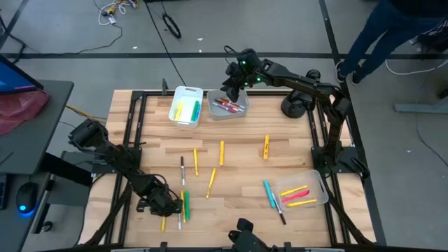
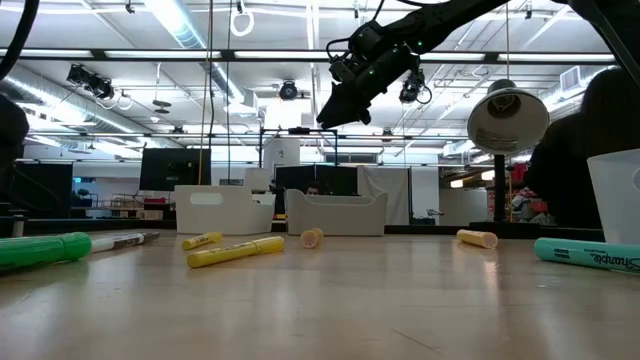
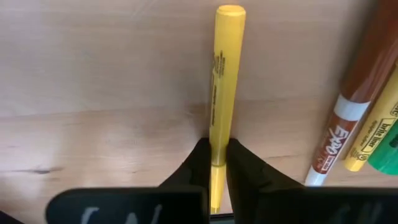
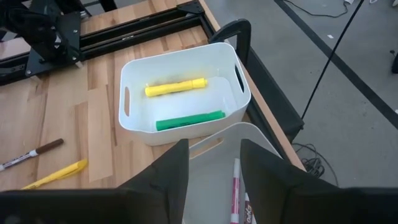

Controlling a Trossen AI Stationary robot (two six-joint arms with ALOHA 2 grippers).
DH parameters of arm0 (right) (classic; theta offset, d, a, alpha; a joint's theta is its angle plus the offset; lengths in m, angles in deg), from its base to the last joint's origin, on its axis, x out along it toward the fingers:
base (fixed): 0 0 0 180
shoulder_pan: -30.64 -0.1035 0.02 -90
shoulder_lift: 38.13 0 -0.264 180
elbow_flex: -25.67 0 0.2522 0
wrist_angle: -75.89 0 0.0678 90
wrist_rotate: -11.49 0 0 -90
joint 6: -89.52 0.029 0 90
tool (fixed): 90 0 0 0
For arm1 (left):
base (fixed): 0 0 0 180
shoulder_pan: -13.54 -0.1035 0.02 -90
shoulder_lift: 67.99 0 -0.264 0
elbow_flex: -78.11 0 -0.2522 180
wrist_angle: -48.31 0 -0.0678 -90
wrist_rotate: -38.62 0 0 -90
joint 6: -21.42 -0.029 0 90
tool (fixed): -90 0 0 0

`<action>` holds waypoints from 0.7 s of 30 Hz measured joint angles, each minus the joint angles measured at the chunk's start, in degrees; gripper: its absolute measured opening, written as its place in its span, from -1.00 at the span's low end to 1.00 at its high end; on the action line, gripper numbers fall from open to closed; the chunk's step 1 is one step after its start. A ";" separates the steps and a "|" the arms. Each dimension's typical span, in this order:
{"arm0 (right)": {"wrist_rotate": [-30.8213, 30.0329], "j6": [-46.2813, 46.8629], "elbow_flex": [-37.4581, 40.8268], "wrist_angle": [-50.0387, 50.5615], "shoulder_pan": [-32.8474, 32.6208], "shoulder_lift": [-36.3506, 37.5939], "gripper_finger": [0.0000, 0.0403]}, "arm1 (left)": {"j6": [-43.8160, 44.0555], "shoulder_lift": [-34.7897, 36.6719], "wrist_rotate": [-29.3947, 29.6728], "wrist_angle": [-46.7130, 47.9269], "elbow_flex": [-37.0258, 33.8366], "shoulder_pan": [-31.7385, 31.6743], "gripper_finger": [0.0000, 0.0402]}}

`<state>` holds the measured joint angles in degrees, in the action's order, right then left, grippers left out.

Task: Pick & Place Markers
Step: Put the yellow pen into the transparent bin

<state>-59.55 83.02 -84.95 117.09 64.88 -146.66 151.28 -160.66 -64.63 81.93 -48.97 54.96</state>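
Note:
Markers lie scattered on the wooden table (image 1: 238, 175): yellow ones (image 1: 222, 152), a green one (image 1: 185, 205), a light blue one (image 1: 269, 194). My left gripper (image 1: 166, 208) sits low at the near left and is shut on a yellow marker (image 3: 224, 74). My right gripper (image 4: 214, 168) hovers open above the grey bin (image 1: 227, 105) at the far edge, which holds red-and-white markers (image 4: 236, 193). The white bin (image 4: 180, 93) beside it holds a yellow marker and a green one. My left gripper pinches the yellow marker between its two fingers (image 3: 193, 168), near one end (image 3: 217, 134). The rest of the marker runs straight out ahead of the fingers. It seems to lie flat on the table; whether it is lifted at all I cannot tell.
A brown Expo marker (image 3: 348, 118), a yellow highlighter (image 3: 373, 124) and a green marker (image 3: 388, 155) lie close beside the held one. A clear bin (image 1: 316, 183) at the near right holds yellow and pink markers. A person stands beyond the far right corner (image 1: 392, 28).

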 joint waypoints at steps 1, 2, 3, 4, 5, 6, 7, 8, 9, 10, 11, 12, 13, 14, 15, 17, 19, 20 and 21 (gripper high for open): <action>0.00 0.00 0.00 0.02 0.02 0.00 -0.29 | -0.02 0.29 0.15 0.10 -0.04 0.01 -0.87; 0.00 0.02 0.00 0.06 0.00 0.02 -0.29 | -0.05 0.70 0.49 0.31 -0.16 0.01 -0.87; 0.00 0.15 0.00 0.12 0.00 0.09 -0.29 | -0.06 1.20 0.87 0.56 -0.25 0.01 -0.87; 0.06 0.26 0.00 0.10 -0.01 0.13 -0.29 | -0.06 2.09 1.60 1.28 -0.44 0.03 -0.87; 0.14 0.51 0.00 0.07 -0.02 0.23 -0.29 | -0.04 3.10 2.62 2.48 -0.68 0.06 -0.87; 0.14 0.95 0.00 0.12 0.00 0.39 -0.29 | -0.04 4.26 3.42 3.67 -0.87 0.06 -0.87; 0.14 1.40 0.00 0.12 0.00 0.50 -0.29 | -0.06 5.49 4.32 5.18 -0.93 0.02 -0.87; 0.17 1.49 0.00 0.09 0.00 0.60 -0.29 | -0.10 6.91 5.49 6.88 -1.00 -0.05 -0.87; 0.17 1.53 0.00 0.09 -0.02 0.63 -0.29 | -0.20 8.54 6.92 9.53 -1.16 -0.19 -0.87; 0.20 1.53 0.00 0.18 -0.02 0.63 -0.29 | -0.22 10.37 7.86 12.38 -1.38 -0.43 -0.87; 0.68 1.55 0.00 0.45 -0.02 0.63 -0.29 | -0.48 12.31 9.31 14.03 -1.43 -0.63 -0.87; 1.57 1.57 0.02 0.76 -0.01 0.63 -0.29 | -1.01 14.78 10.73 15.66 -1.21 -0.94 -0.87; 2.75 1.62 0.02 0.95 0.00 0.63 -0.29 | -1.53 17.47 12.25 17.84 -1.08 -1.41 -0.87; 4.05 1.83 0.02 1.19 -0.01 0.63 -0.29 | -2.69 20.15 14.08 20.25 -1.05 -2.04 -0.88; 5.44 2.53 0.02 1.73 -0.13 0.63 -0.29 | -4.31 22.75 16.22 22.87 -1.08 -2.83 -0.88; 8.00 4.21 0.02 2.88 -0.51 0.63 -0.29 | -8.77 28.39 21.33 25.62 -1.14 -5.19 -0.88; 10.43 4.99 0.02 4.22 -1.25 0.63 -0.29 | -14.83 33.66 26.46 27.34 -0.98 -7.99 -0.88; 11.58 5.03 0.02 5.19 -1.76 0.63 -0.29 | -18.60 36.08 28.89 27.73 -1.00 -9.67 -0.88; 12.65 5.05 0.02 6.20 -2.48 0.63 -0.29 | -22.56 38.46 31.22 27.63 -1.01 -11.37 -0.88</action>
<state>-46.91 88.06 -84.92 123.29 62.41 -146.02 128.72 -122.21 -33.41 109.56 -49.98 43.59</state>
